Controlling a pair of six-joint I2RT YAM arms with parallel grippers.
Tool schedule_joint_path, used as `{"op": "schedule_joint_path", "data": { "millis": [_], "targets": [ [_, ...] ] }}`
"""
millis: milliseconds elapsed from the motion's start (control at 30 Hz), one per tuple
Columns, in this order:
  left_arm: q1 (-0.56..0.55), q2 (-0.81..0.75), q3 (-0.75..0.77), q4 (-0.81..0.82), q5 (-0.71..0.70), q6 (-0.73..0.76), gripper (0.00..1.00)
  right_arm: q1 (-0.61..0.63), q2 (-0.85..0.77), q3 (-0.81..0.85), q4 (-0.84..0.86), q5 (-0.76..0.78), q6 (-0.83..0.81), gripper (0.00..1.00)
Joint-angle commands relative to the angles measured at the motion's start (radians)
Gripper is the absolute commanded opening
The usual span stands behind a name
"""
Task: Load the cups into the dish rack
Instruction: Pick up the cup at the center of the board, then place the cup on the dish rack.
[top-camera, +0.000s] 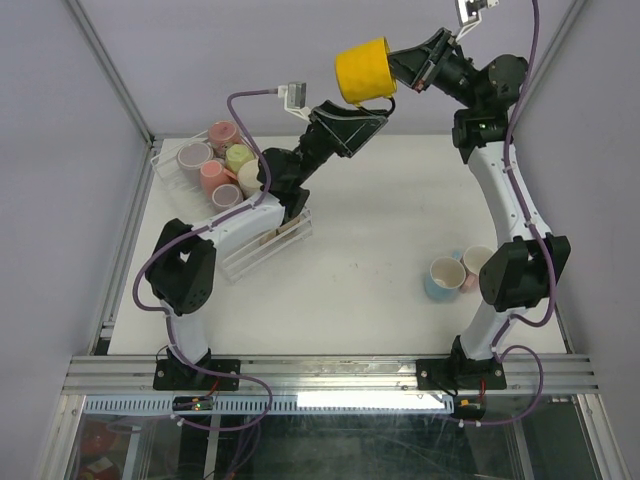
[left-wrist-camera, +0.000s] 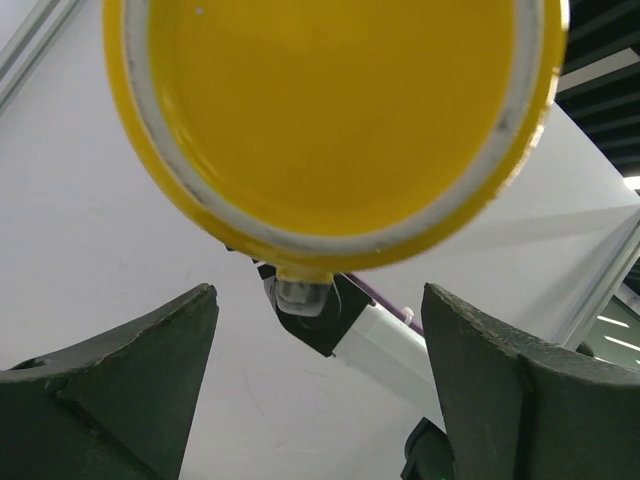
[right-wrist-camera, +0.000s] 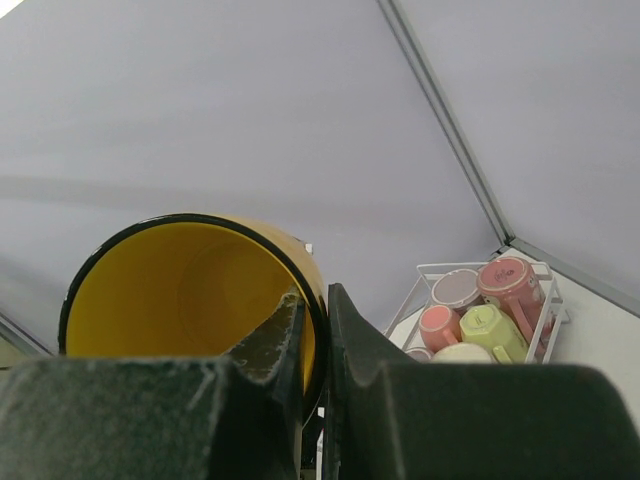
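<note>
A yellow cup (top-camera: 364, 69) hangs high above the back of the table, its mouth toward my right gripper (top-camera: 402, 68), which is shut on its rim. In the right wrist view one finger sits inside the yellow cup (right-wrist-camera: 170, 290) and the other outside, at the right gripper (right-wrist-camera: 318, 300). My left gripper (top-camera: 372, 110) is just below the cup and open. Seen from the left wrist, the cup's base (left-wrist-camera: 340, 110) fills the top, beyond the left gripper (left-wrist-camera: 320, 340), with the cup's handle between its fingers. The clear dish rack (top-camera: 280, 240) at the left holds several cups, among them pink (top-camera: 222, 133) and green (top-camera: 238, 157).
A light blue cup (top-camera: 440, 280) and a cream cup (top-camera: 478, 262) stand together on the white table near the right arm's base. The rack (right-wrist-camera: 430, 275) with its cups shows at lower right in the right wrist view. Enclosure walls rise close at left, right and back.
</note>
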Motion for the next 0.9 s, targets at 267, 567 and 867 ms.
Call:
{"op": "schedule_joint_path", "data": {
  "millis": [267, 567, 867],
  "targets": [
    [-0.010, 0.011, 0.059, 0.157, -0.038, -0.032, 0.69, 0.054, -0.116, -0.041, 0.086, 0.021, 0.002, 0.00],
    [-0.009, 0.007, 0.036, 0.229, -0.088, -0.065, 0.14, 0.077, -0.137, -0.090, 0.075, 0.024, -0.011, 0.00],
    [-0.009, -0.022, -0.016, 0.246, -0.075, -0.060, 0.00, 0.079, -0.151, -0.115, 0.074, 0.010, -0.030, 0.00]
  ]
}}
